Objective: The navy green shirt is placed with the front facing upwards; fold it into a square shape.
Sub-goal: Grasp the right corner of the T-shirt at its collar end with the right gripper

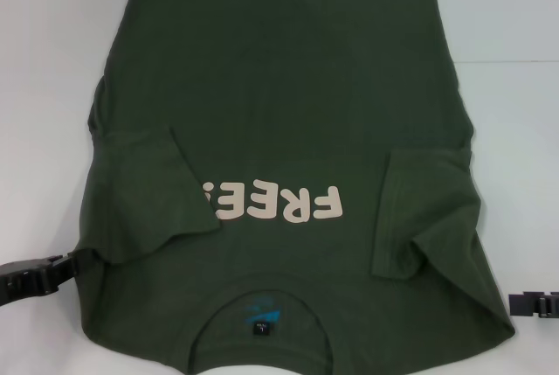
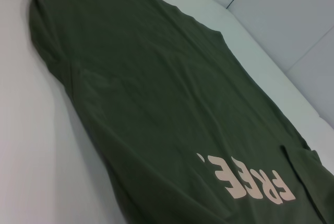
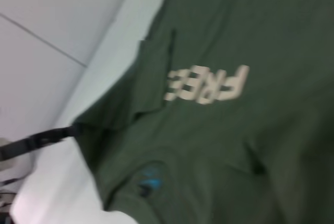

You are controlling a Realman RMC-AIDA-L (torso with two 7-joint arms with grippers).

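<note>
Navy green shirt (image 1: 279, 113): one, both sleeves folded inward.

Black, blocky left tool (image 1: 35, 275) and right tool (image 1: 534, 304)

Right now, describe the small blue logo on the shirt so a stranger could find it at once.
Start from the navy green shirt spread flat on the white table, collar towards the robot. Below the cream "FREE!" lettering, look inside the collar opening. The small blue logo sits there, the only bright blue mark, just above a tiny black tag.
</note>
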